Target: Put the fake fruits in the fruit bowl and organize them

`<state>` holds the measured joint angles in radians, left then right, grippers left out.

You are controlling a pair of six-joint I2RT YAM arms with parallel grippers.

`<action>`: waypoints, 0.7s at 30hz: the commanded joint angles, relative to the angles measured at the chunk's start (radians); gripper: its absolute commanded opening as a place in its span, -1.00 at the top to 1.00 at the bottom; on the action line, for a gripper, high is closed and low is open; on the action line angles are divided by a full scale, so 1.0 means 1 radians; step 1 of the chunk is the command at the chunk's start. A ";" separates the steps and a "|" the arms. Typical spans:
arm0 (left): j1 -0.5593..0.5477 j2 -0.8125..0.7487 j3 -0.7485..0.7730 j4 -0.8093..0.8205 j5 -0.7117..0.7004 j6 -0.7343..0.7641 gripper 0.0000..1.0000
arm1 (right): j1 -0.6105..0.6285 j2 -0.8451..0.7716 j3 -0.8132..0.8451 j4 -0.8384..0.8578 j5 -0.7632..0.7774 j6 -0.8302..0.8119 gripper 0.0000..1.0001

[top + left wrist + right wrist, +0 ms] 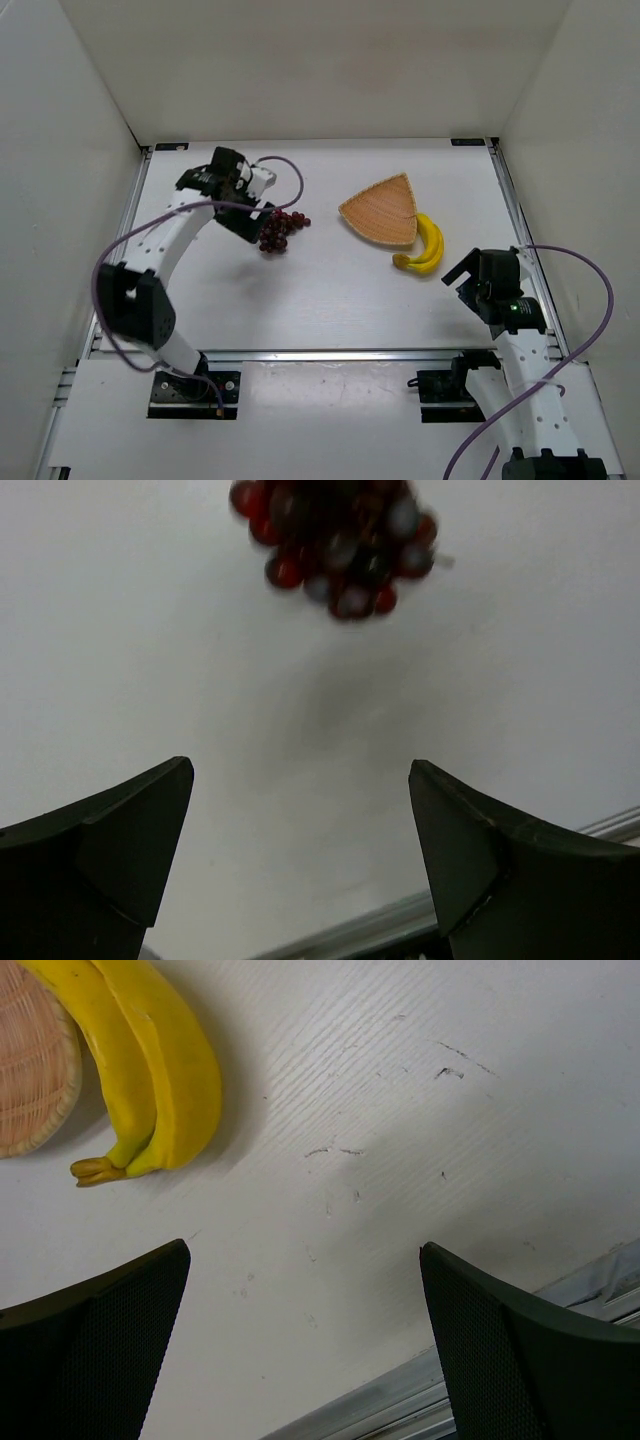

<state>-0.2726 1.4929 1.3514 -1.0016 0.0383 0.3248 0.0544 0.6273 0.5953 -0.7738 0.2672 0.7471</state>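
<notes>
The dark red grapes [280, 232] lie on the white table left of centre, and in the left wrist view the grapes [335, 545] show blurred at the top edge. My left gripper [250, 216] hovers just left of them; it [300, 770] stands open with only bare table between its fingers. The tan wicker fruit bowl [383, 210] sits empty right of centre. The yellow bananas [426, 246] lie against the bowl's right side, outside it. My right gripper [468, 274] stands open a short way right of the bananas [160, 1070] and bowl [35, 1070], and it [305, 1250] holds nothing.
White walls enclose the table on the left, back and right. An aluminium rail [330, 353] runs along the near edge, and the rail [400, 1390] shows close under the right gripper. Purple cables [290, 170] loop off both arms.
</notes>
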 commanded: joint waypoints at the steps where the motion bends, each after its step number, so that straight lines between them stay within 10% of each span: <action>1: -0.033 0.187 0.173 0.000 0.136 -0.018 -1.00 | 0.002 -0.012 0.043 0.042 -0.020 -0.023 -1.00; 17: -0.071 0.753 0.620 -0.084 0.017 -0.127 -1.00 | 0.002 0.015 0.063 0.033 -0.002 -0.051 -1.00; 21: -0.071 0.762 0.641 -0.146 0.057 -0.086 -0.34 | 0.002 0.043 0.074 0.053 -0.002 -0.060 -1.00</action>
<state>-0.3408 2.2948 1.9484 -1.0863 0.0772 0.2077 0.0544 0.6556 0.6205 -0.7567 0.2584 0.7136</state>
